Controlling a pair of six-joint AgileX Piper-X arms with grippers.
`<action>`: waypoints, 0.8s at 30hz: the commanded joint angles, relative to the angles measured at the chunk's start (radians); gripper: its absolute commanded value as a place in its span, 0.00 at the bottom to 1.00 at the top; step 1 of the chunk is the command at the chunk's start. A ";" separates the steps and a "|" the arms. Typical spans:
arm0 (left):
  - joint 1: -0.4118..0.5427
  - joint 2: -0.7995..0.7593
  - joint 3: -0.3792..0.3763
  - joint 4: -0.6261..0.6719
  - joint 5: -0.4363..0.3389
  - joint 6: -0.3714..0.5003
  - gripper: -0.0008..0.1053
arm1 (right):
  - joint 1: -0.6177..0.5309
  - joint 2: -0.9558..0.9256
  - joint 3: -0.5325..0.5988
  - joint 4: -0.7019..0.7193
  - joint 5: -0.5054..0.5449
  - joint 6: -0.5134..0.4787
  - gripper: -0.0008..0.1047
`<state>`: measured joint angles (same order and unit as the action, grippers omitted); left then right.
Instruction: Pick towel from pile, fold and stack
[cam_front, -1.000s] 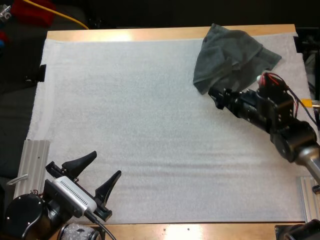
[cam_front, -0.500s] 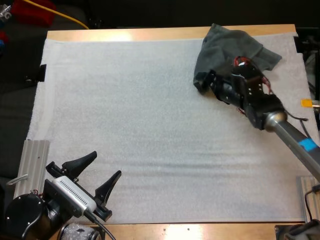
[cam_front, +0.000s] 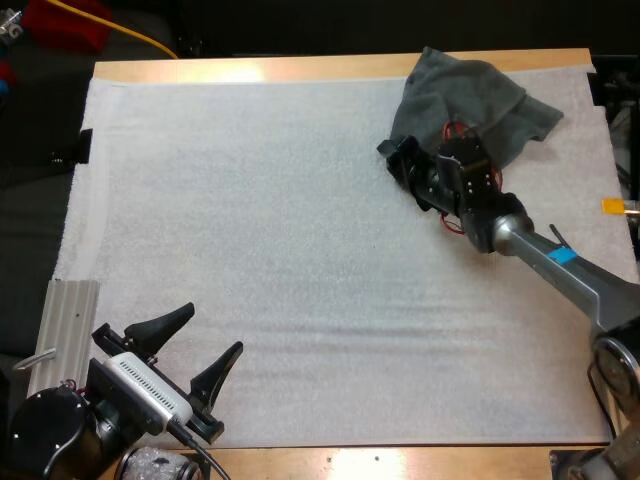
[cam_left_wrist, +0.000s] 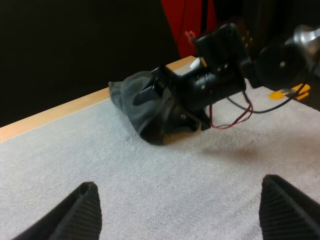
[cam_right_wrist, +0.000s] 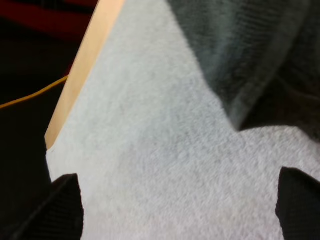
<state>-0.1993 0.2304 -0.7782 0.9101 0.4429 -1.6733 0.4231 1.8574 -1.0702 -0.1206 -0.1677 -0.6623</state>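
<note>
far right of the mat: a crumpled dark grey-green towel (cam_front: 470, 100) is being found heaped on the white mat (cam_front: 280, 230). its far fold is reaching up to the far edge of the wooden table (cam_front: 300, 68), and one flap is spreading toward the mat's right side.

the right gripper (cam_front: 400, 158) is being held low at the towel's near-left hem, with its arm stretched in from the right. its fingers (cam_right_wrist: 62, 202) are being kept well apart with nothing gripped. in the right wrist view bare mat is showing between them and the towel (cam_right_wrist: 250, 50) is lying just ahead. from the left wrist view this gripper (cam_left_wrist: 152, 92) is being seen against the front of the towel (cam_left_wrist: 135, 100); whether it is touching the cloth cannot be told.

the left gripper (cam_front: 195, 350) is being held at the mat's near-left corner, fingers spread wide, nothing held, well apart from the towel.

room for moving: a wide stretch of bare mat is lying between the two grippers.

edges: a ribbed metal plate (cam_front: 68, 318) is being noted along the mat's near-left side, just beside the left arm. the table's far edge is running close behind the towel.
</note>
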 joint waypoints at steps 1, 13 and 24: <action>-0.003 0.002 -0.005 -0.011 0.017 -0.011 0.60 | -0.001 0.019 -0.008 -0.043 -0.009 0.014 0.73; -0.003 0.002 -0.005 -0.011 0.019 -0.011 0.60 | -0.019 0.130 -0.038 -0.224 0.017 0.067 0.73; -0.003 0.002 -0.005 -0.011 0.019 -0.011 0.60 | -0.061 0.181 -0.053 -0.243 0.034 0.123 0.48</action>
<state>-0.1993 0.2304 -0.7782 0.9101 0.4543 -1.6759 0.3685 2.0405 -1.1170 -0.3548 -0.1362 -0.5437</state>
